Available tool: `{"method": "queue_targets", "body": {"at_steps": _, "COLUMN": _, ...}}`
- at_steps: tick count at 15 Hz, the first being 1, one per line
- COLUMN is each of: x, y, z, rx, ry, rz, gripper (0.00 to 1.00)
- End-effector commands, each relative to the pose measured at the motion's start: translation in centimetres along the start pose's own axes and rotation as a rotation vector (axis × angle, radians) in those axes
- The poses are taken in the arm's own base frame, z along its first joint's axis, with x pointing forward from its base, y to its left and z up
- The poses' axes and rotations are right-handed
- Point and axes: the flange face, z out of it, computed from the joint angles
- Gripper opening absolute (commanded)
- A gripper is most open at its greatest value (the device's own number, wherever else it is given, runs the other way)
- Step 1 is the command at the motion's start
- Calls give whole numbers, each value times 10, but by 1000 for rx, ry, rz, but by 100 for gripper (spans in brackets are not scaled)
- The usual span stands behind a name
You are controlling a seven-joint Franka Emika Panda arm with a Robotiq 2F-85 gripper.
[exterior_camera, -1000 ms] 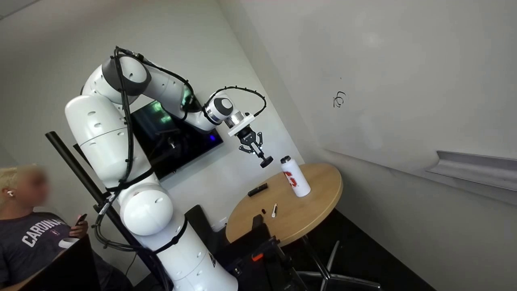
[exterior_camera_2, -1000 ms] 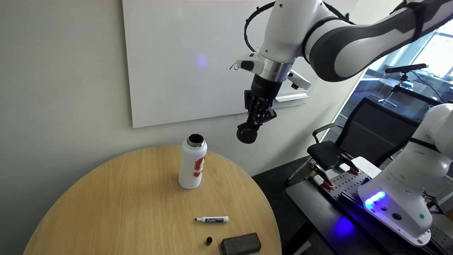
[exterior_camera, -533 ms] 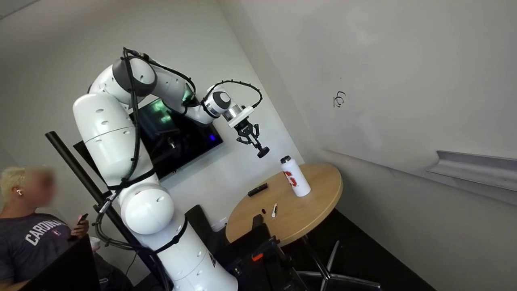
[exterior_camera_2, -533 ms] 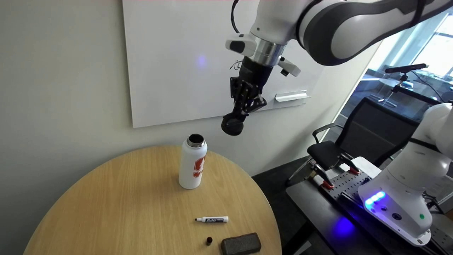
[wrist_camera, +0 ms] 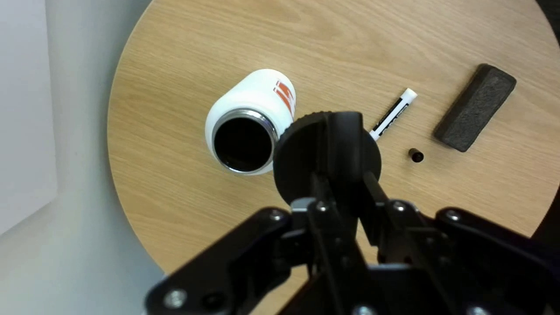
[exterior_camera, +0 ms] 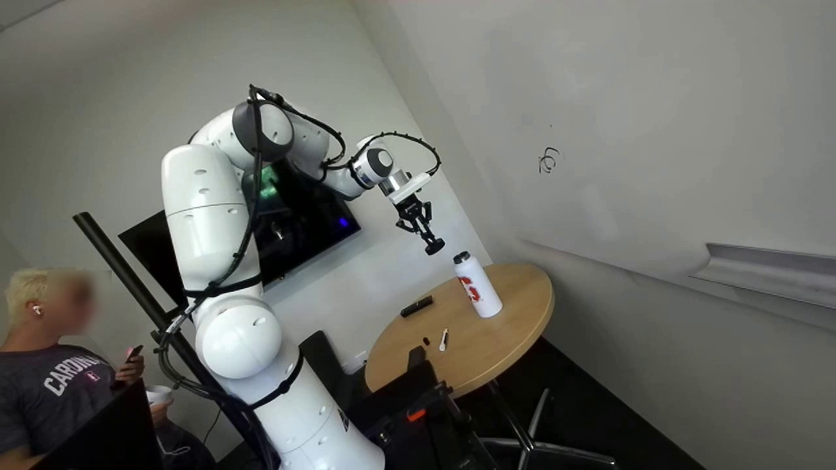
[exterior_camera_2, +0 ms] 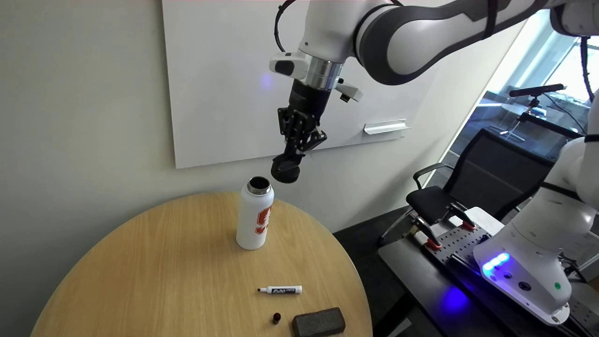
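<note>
Black jointed gripper (wrist_camera: pixel 344 181) is clasping a round black handled lid (wrist_camera: pixel 326 153)
The lid is hanging near but apart from a silver-rimmed, red-marked white cylindrical bottle (exterior_camera_2: pixel 252 215), which is standing upright on a round wooden table (exterior_camera_2: pixel 164 262).

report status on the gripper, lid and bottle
Gripper shut on black lid. White bottle upright on table, uncapped. Black lid apart from bottle, nothing visible between them.
</note>
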Motion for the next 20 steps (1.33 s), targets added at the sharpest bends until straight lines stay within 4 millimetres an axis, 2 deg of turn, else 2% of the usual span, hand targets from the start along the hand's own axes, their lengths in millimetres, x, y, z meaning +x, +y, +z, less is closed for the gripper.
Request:
{"method": "queue_targets", "body": {"at_steps": 1, "x": 5, "y": 21, "z": 2, "rx": 25, "ry": 11, "rz": -51, "gripper": 5}}
{"method": "queue_targets", "body": {"at_steps": 20, "x": -1, "y": 70, "z": 53, "rx": 34, "ry": 14, "rz": -79, "gripper": 5}}
